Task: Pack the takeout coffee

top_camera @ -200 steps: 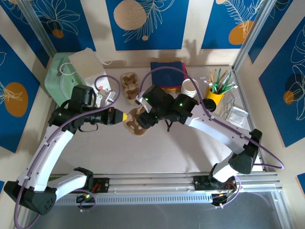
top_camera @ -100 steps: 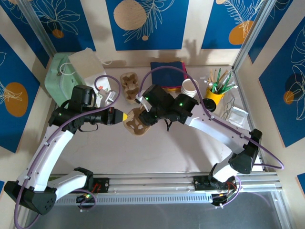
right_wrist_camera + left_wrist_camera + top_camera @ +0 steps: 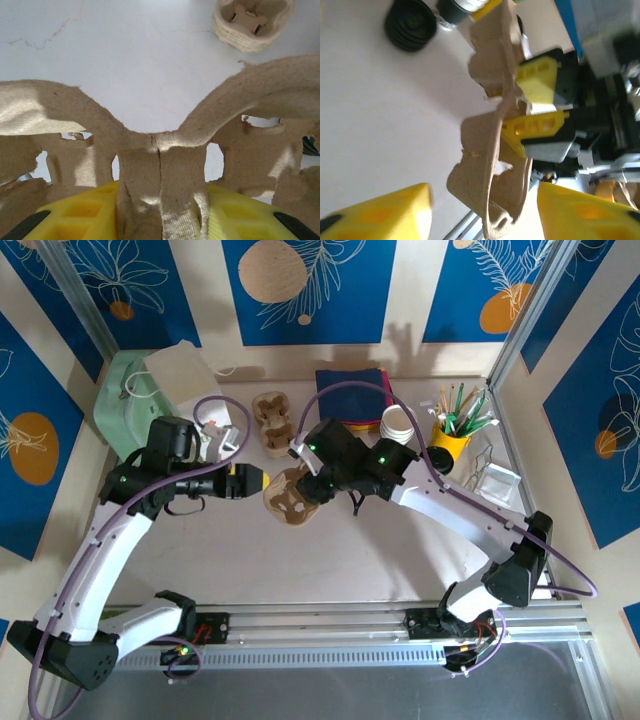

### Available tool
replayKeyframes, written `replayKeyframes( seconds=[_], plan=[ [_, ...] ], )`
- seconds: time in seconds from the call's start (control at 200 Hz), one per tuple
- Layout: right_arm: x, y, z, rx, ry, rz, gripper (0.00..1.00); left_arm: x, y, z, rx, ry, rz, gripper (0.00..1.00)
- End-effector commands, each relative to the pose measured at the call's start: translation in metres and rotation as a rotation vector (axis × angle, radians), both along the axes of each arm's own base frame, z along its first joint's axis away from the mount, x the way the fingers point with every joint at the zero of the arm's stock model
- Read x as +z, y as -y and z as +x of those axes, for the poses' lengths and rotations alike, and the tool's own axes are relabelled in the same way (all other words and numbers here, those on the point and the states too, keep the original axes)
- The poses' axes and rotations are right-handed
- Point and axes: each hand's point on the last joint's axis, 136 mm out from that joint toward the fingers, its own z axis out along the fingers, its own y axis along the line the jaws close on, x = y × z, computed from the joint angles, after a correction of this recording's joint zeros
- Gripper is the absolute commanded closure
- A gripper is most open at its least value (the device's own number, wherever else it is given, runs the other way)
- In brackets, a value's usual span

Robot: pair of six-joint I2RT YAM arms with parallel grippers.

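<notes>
A brown pulp cup carrier (image 3: 285, 502) is held tilted well above the table's middle, with my right gripper (image 3: 306, 484) shut on its centre rib (image 3: 160, 165). My left gripper (image 3: 256, 479) stands open just left of it; its yellow fingers (image 3: 380, 212) flank the carrier's end (image 3: 490, 150) without touching. The takeout coffee is hidden. A dark round shape (image 3: 439, 462) half under the right arm, beside the yellow cup, could be a lid; I cannot tell.
A stack of spare carriers (image 3: 270, 418) lies behind the grippers. At the back are a green and white bag (image 3: 150, 380), navy napkins (image 3: 350, 380), white lidless cups (image 3: 400, 423) and a yellow cup of utensils (image 3: 450, 440). A stack of black lids (image 3: 410, 25) sits on the table.
My left gripper has opened at the carrier's edge. The right gripper has shifted the carrier slightly right, so a small gap shows between them.
</notes>
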Motion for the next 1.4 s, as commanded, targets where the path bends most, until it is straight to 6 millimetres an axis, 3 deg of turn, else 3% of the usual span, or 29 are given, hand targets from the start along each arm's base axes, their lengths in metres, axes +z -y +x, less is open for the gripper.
replayKeyframes(
  seconds=[0.0, 0.165, 0.335, 0.625, 0.765, 0.84, 0.975, 1.146, 1.396],
  plan=[
    [-0.003, 0.009, -0.008, 0.006, -0.021, 0.001, 0.63, 0.016, -0.027, 0.020, 0.167, 0.068, 0.118, 0.38],
    [-0.018, 0.017, -0.012, -0.010, -0.051, -0.022, 0.63, 0.030, -0.079, 0.054, 0.461, 0.075, 0.288, 0.29],
    [-0.027, 0.024, -0.016, -0.022, -0.073, -0.044, 0.63, 0.045, -0.144, 0.092, 0.763, 0.100, 0.446, 0.24],
    [-0.029, 0.031, -0.025, -0.021, -0.081, -0.028, 0.64, 0.024, -0.213, 0.164, 0.994, -0.039, 0.467, 0.22],
    [-0.027, 0.033, -0.025, -0.023, -0.076, -0.036, 0.64, 0.005, -0.226, 0.199, 1.008, -0.107, 0.399, 0.27],
    [-0.025, 0.033, -0.026, -0.019, -0.070, -0.030, 0.64, 0.000, -0.233, 0.213, 1.014, -0.121, 0.380, 0.34],
    [-0.019, 0.033, -0.029, -0.006, -0.062, -0.008, 0.64, -0.005, -0.243, 0.233, 1.030, -0.133, 0.375, 0.36],
    [-0.018, 0.033, -0.028, -0.003, -0.061, -0.006, 0.64, -0.005, -0.254, 0.251, 1.074, -0.138, 0.406, 0.36],
    [-0.024, 0.031, -0.030, 0.000, -0.084, 0.008, 0.64, -0.024, -0.262, 0.266, 1.107, -0.210, 0.439, 0.52]
  ],
)
